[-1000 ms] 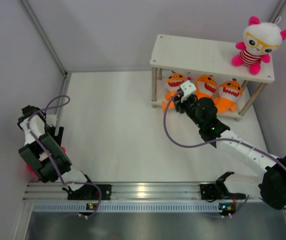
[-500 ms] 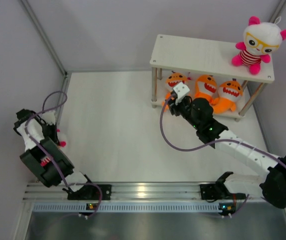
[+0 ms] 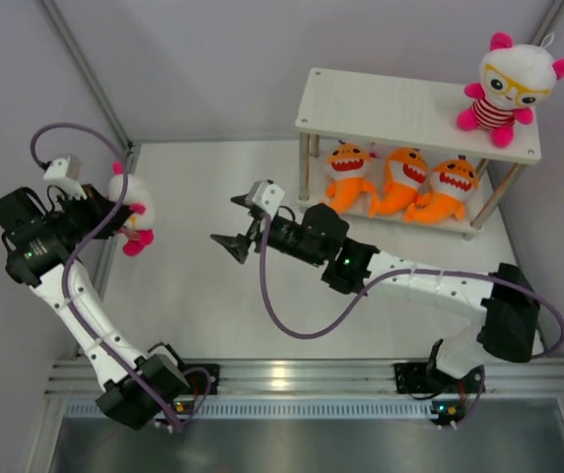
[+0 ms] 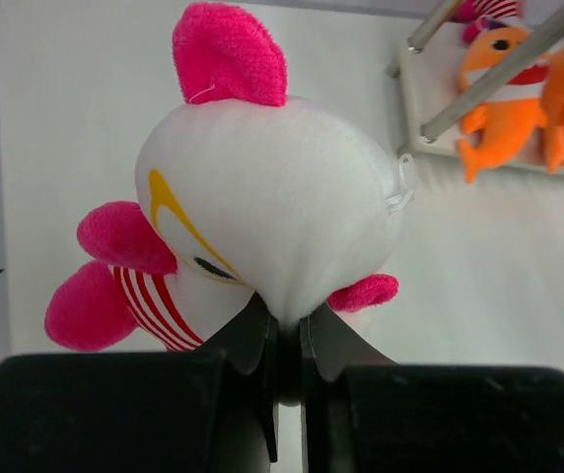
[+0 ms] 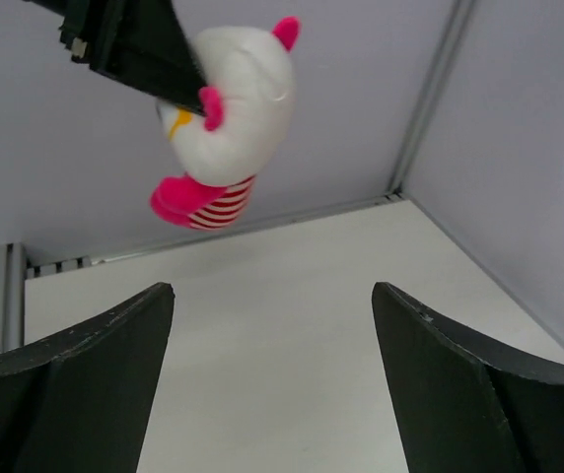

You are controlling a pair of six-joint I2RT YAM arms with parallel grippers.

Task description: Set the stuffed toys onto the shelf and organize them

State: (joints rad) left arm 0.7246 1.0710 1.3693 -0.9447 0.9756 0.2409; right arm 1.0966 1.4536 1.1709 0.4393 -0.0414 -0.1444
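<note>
Status: shelf (image 3: 390, 106) stands far right.
- Three orange sharks (image 3: 400, 177) sit in a row on the lower tier.
- One doll (image 3: 512, 84) is seated upright at the right end of the top board. The rest of that board is bare.

In hand: a second doll (image 4: 272, 217) hangs off the counter (image 3: 223, 296) at the far left, well apart from the shelf. The left fingers (image 4: 257, 335) are pressed together on a pinch of its white head. The right fingers (image 3: 231, 241) are spread wide and hold nothing. They point left toward the hanging doll, out over mid-counter.

My read: four toys shelved and this fifth one in transit. It looks like a hand-over to the right arm, then a spot on the top board beside its twin.

Can't confirm:
- The back of the lower tier is hidden under the top board.
- The near-left counter is masked by the left arm, so I can't tell whether more toys remain there.
- The held doll's face is mostly turned away.
- The left wrist view cuts off all but a corner of the shelf.
</note>
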